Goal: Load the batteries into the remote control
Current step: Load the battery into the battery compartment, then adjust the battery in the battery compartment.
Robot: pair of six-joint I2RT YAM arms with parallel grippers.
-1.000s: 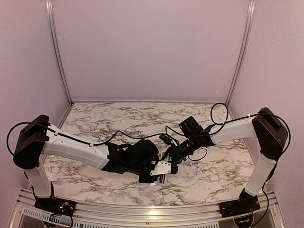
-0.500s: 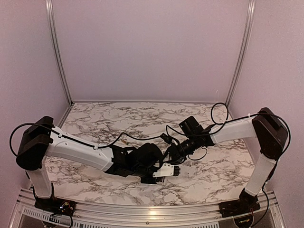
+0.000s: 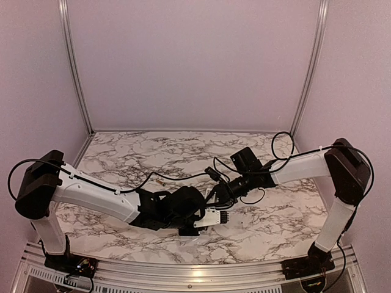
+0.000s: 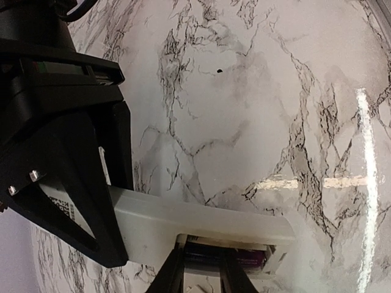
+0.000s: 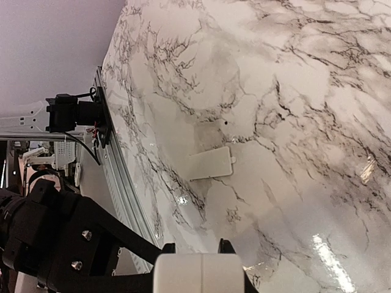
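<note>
The white remote control (image 3: 214, 217) hangs just above the marble table, one end held in my right gripper (image 3: 225, 196). In the right wrist view its white end (image 5: 198, 273) sits clamped between the fingers of that gripper (image 5: 197, 246). The left wrist view shows the remote (image 4: 201, 223) from the side, with its recess facing the camera. A dark, purple-ended battery (image 4: 250, 257) lies in that recess. My left gripper (image 4: 201, 250) stands slightly open, and its fingertips (image 4: 178, 251) reach the battery from below.
The short white cover plate (image 5: 211, 163) lies flat on the marble ahead of the right gripper. The table's metal front rail (image 5: 113, 152) runs close by. The black body of the left arm (image 5: 55, 244) crowds the space beside the remote.
The remote has shifted slightly back and come more level. The left wrist has moved a little beside it. The left fingers have parted a little; the right grip is unchanged.
</note>
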